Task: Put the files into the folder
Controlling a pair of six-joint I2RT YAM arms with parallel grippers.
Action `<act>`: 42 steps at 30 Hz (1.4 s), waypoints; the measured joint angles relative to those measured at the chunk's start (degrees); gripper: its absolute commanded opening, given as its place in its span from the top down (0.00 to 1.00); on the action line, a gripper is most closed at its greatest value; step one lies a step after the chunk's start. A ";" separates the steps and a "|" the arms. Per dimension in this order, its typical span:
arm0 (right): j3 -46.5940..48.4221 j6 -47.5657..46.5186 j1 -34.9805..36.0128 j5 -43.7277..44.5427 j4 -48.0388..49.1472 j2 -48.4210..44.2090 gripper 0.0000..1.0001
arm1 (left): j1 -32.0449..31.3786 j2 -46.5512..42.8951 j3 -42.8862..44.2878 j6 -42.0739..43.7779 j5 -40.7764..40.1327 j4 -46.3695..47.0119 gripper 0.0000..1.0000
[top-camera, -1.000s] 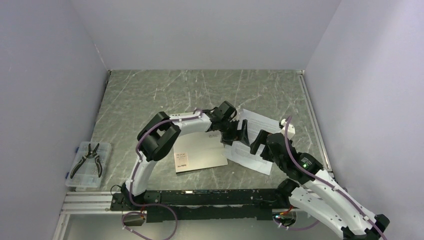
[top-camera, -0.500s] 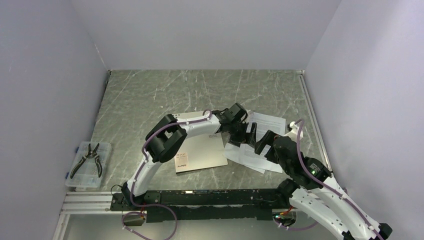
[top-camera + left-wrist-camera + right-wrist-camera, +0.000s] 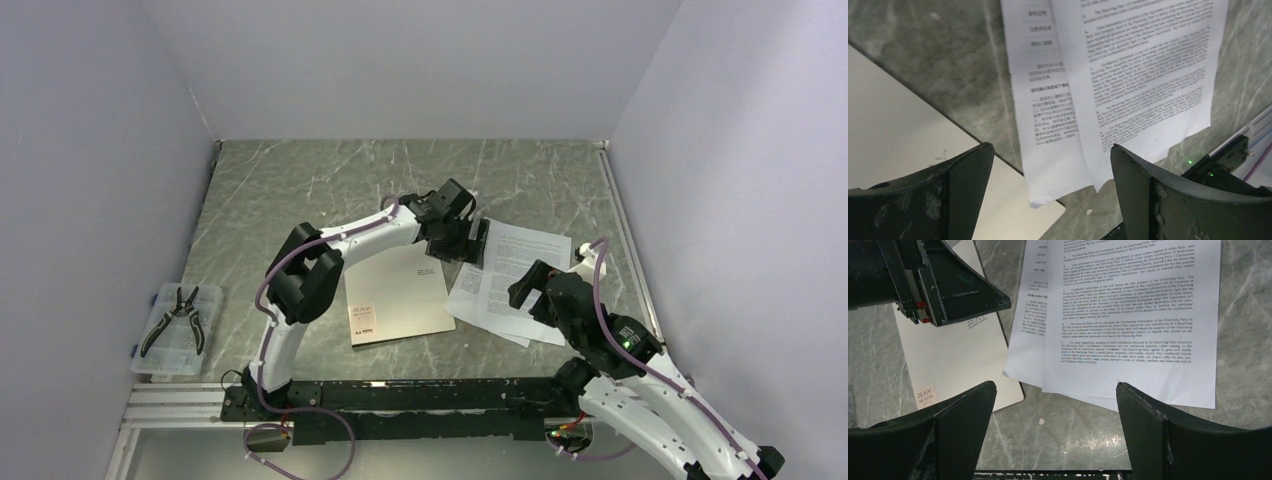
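My left gripper [image 3: 1050,150] hangs with its black fingers spread wide, holding nothing, above the spot where the flat silver-grey folder [image 3: 395,300] meets the white, densely printed paper sheets [image 3: 520,275]. My right gripper [image 3: 1055,386] is spread just as wide and empty, over the sheets' near edge. The sheets lie fanned on the marbled grey-green table [image 3: 300,190], one corner overlapping the closed folder's right edge.

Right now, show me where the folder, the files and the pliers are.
the folder [image 3: 400,305]: top external view, middle of its grey cover.
the files [image 3: 515,250]: top external view, upper part of the top sheet.
the pliers [image 3: 183,306]: top external view, at their joint.
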 measured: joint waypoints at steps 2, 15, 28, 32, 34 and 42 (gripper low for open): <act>0.00 0.02 0.00 -0.02 0.02 0.22 0.05 | 0.70 0.15 0.39 0.76 -0.63 -0.52 0.07; 0.00 0.00 0.00 -0.04 0.02 0.59 0.05 | 1.01 5.05 2.67 2.38 -0.37 -2.29 0.07; -0.04 0.00 0.00 -0.09 0.13 1.05 0.05 | 1.33 6.86 2.64 2.03 4.00 -1.68 0.07; -0.07 0.00 0.00 -0.09 0.24 1.07 0.05 | 1.33 6.80 1.29 0.70 7.10 0.55 0.07; -0.07 0.00 0.00 -0.09 0.26 1.07 0.05 | 1.36 6.58 0.48 0.02 8.28 1.81 0.07; -0.26 0.04 0.00 -0.24 0.48 1.05 0.05 | 0.17 5.77 -3.08 -3.82 13.44 7.76 0.08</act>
